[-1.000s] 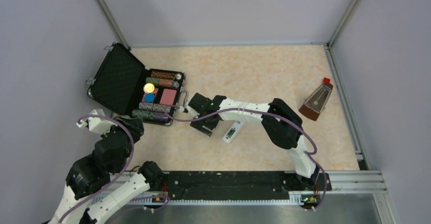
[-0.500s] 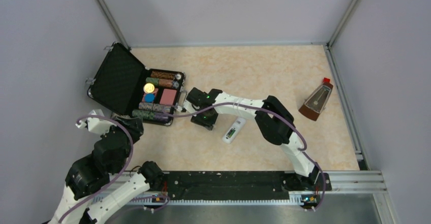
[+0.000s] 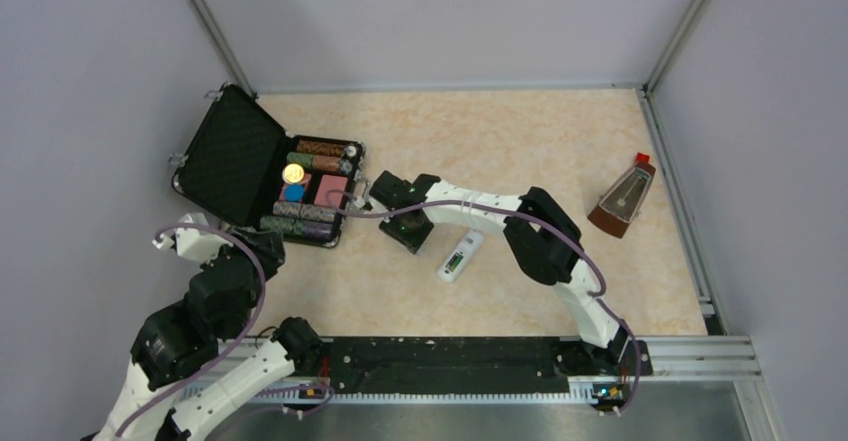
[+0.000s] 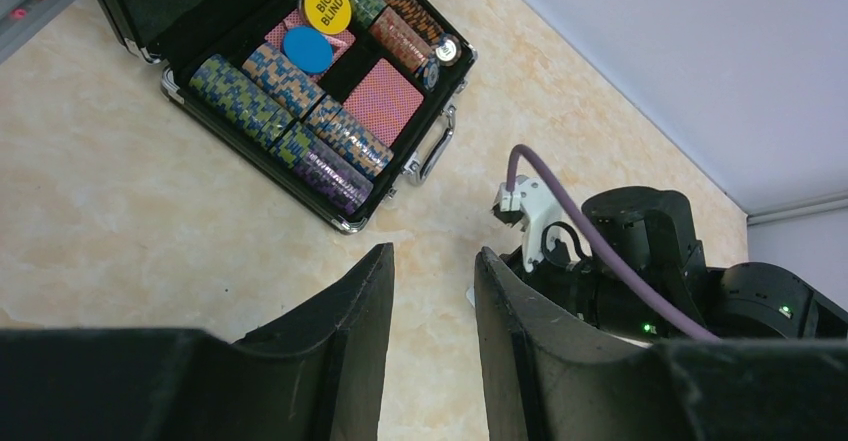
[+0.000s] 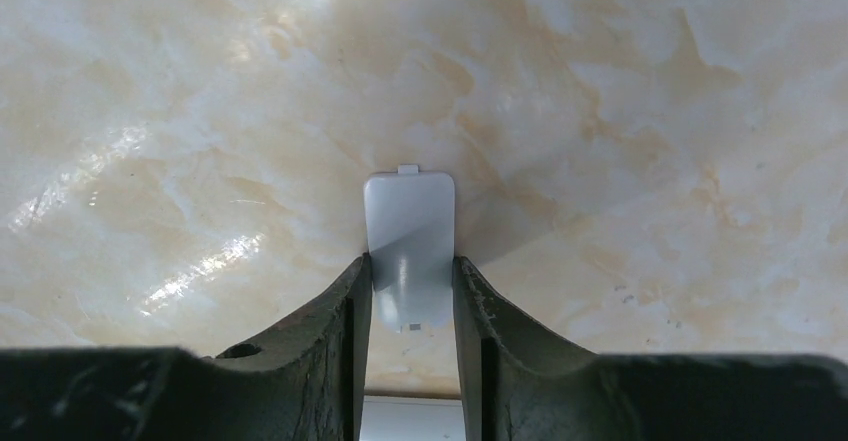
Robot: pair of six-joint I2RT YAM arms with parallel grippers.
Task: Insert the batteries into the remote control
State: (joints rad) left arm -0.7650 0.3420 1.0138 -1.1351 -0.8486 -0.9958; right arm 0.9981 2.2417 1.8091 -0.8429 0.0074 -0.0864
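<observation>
The remote control (image 3: 458,258) lies on the marble tabletop, a small green and dark patch showing in its middle; I cannot make out separate batteries. Just left of it, my right gripper (image 3: 402,233) points down at the table. In the right wrist view my right gripper (image 5: 410,266) is shut on a small white cover piece (image 5: 408,219) that lies flat, both fingers touching its long edges. My left gripper (image 4: 432,261) hangs open over bare tabletop with nothing between its fingers. It sits at the near left (image 3: 262,251), apart from the remote.
An open black case (image 3: 235,151) of coloured chip rolls (image 4: 300,121) stands at the left, its handle close to the right wrist. A brown metronome (image 3: 622,199) stands at the far right. Walls enclose the table on three sides.
My right gripper's jaws have closed in onto the white cover piece, and its wrist has shifted a little to the left. The left arm has not moved.
</observation>
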